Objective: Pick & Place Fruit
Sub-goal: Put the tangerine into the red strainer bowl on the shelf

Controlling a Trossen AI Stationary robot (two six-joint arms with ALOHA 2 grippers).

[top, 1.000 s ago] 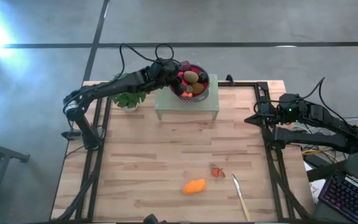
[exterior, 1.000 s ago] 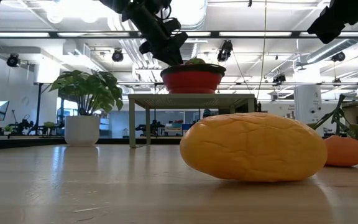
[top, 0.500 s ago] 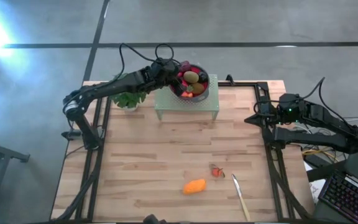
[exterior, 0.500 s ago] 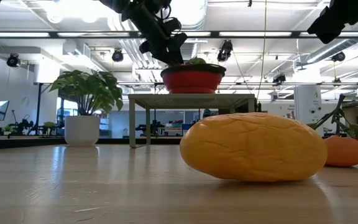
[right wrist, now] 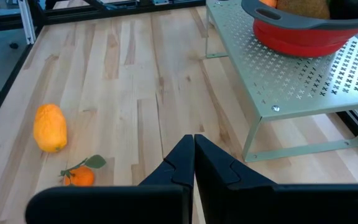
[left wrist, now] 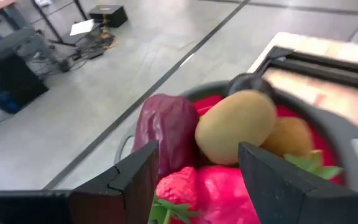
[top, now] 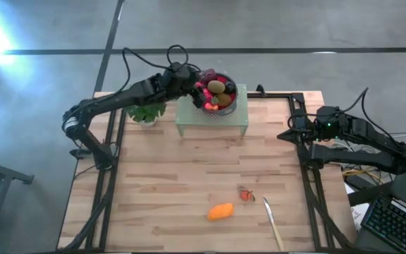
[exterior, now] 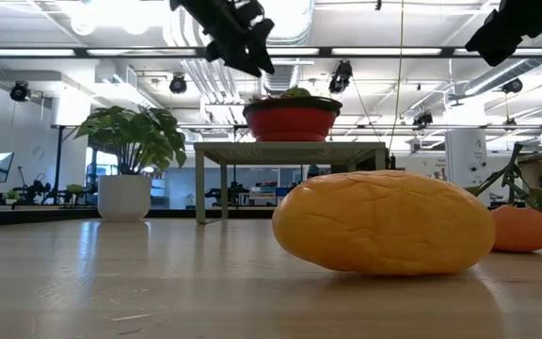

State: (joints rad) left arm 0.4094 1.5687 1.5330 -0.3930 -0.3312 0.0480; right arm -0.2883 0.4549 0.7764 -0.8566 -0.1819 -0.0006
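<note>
1. the left gripper hangs above the near-left rim of a round red bowl with a grey rim; its two dark fingers stand apart with nothing between them.
2. the bowl sits on a pale green perforated metal stand at the far middle of the light wooden slatted table.
3. inside the bowl lie a maroon oval fruit, a tan-yellow oval fruit, a brown oval fruit and a red strawberry with green leaves; these pieces touch one another.
4. in the low view the left gripper is above and left of the bowl, clear of its rim.
5. an orange oval fruit lies on the table near the front edge, well apart from the stand.
6. a small orange-red fruit with a green leafy stem lies just beside it, towards the right.
7. a slim pale utensil lies on the table near the front right, just beside the small fruit.
8. a leafy green potted plant in a white pot stands at the far left of the table, partly under the left arm.
9. the right gripper is parked above the table's right side, its fingers pressed together and holding nothing.
</note>
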